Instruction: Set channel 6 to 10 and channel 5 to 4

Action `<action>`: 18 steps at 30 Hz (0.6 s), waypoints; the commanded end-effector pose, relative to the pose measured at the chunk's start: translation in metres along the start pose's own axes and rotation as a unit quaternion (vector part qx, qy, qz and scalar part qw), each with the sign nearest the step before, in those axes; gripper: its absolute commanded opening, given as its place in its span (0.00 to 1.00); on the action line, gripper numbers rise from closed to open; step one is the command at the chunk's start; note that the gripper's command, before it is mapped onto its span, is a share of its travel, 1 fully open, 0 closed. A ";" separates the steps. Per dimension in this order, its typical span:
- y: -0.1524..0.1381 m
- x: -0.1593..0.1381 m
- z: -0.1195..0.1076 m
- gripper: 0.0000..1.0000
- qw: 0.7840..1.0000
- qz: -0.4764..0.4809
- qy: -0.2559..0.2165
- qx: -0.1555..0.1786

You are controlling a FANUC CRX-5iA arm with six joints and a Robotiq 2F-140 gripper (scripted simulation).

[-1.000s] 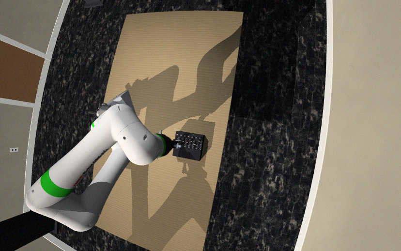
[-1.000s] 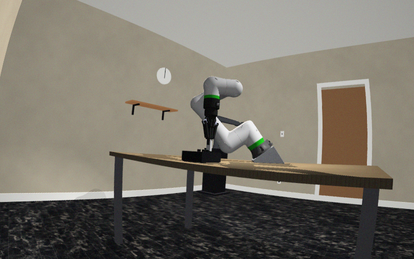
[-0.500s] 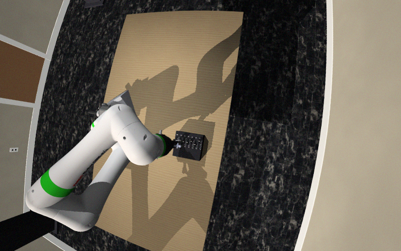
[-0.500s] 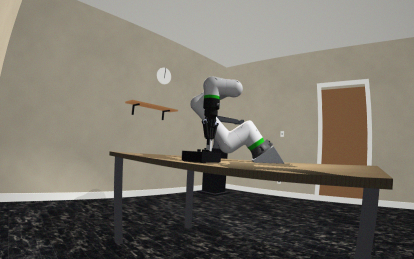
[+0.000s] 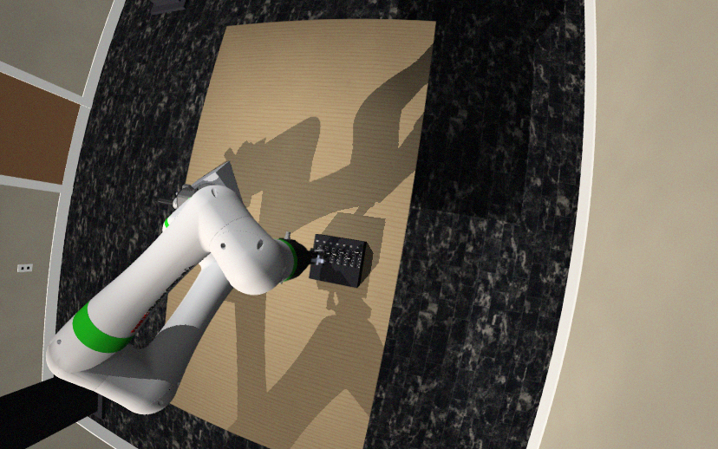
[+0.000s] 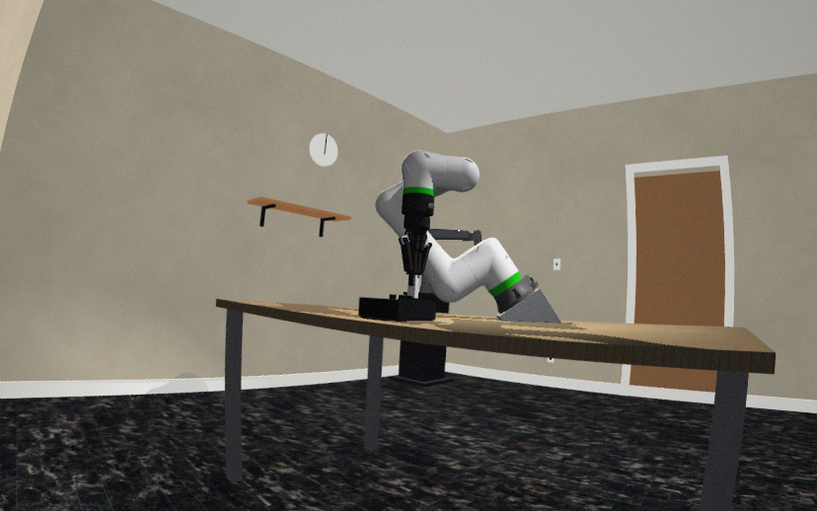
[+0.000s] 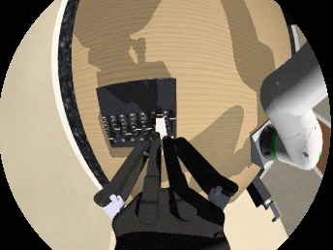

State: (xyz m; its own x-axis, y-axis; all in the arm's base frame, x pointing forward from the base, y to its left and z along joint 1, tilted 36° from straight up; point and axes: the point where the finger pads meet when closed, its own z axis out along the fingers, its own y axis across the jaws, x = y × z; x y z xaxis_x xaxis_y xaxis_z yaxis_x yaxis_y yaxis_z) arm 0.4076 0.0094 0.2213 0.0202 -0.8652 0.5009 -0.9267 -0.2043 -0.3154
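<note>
A boxy black lighting desk with rows of small faders (image 5: 336, 276) (image 6: 378, 308) (image 7: 164, 89) sits on the pale wooden tabletop (image 5: 328, 68) (image 6: 632, 334) (image 7: 203, 58), nearer the long edge that borders the open dark floor in the top view than the opposite long edge. It appears to stand flat. The black two-finger gripper (image 5: 319, 258) (image 6: 412, 294) (image 7: 160, 123) points down at it, its fingers closed together with nothing between them. In the wrist view the pale fingertips cover part of the fader rows, close to the desk's right-hand edge, with one light fader cap (image 7: 172, 118) showing just beside them.

The step in hand is probably sliding one fader with the closed tips; which channel it is, and whether the tips touch its cap, cannot be told. To do this well, the tips should sit low enough to bear on the cap's side without pressing into the panel, and travel straight along the slot. A slow finish helps the cap line settle at its mark. Sideways drift could nudge a neighbouring fader, and too much downward force could shift or tip the desk. Lifting straight up before crossing to another channel would protect the levels.
</note>
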 end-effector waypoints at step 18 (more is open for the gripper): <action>0.000 -0.004 -0.006 0.00 1.000 0.000 0.000 0.000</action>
State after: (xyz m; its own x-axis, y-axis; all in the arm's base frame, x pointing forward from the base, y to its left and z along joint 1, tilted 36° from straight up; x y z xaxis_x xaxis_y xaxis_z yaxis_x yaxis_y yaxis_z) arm 0.4064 0.0143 0.2217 0.0203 -0.8653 0.5009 -0.9267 -0.2043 -0.3155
